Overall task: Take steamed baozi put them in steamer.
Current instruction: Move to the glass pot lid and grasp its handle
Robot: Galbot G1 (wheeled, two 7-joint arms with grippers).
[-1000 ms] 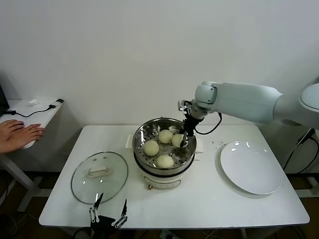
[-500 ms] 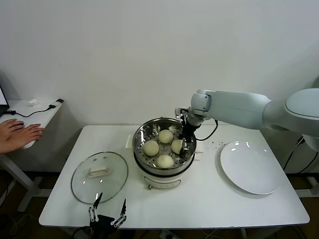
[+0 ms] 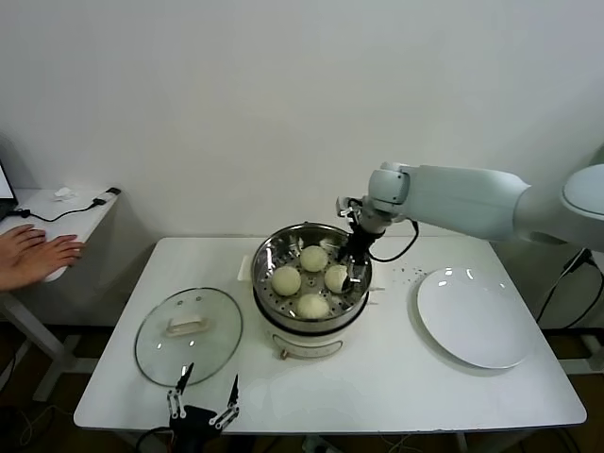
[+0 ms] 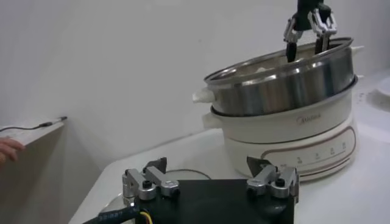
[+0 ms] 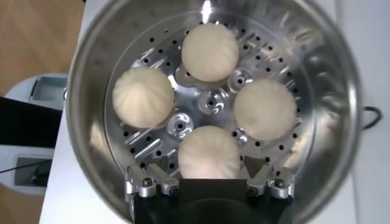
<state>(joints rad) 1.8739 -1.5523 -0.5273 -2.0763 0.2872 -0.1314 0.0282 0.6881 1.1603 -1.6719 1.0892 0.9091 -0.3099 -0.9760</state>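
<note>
Cream-white steamed baozi (image 5: 210,52), four of them, sit on the perforated tray inside the steamer (image 3: 267,255). Your right gripper (image 3: 353,268) hangs just over the pot's right side, jaws spread wide and holding nothing; the nearest bun (image 5: 209,152) lies between them, directly below. Your left gripper (image 3: 203,408) rests at the tabletop (image 3: 377,377) front edge, jaws open and empty, the glass lid (image 3: 188,335) just beyond it. White plate (image 3: 477,316) lies well right of the right jaws.

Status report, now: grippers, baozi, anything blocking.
Right gripper open over steamer, straddling the fourth baozi. All four baozi on the perforated tray. Left gripper open, parked at table's near edge. Glass lid off, nothing blocking.
</note>
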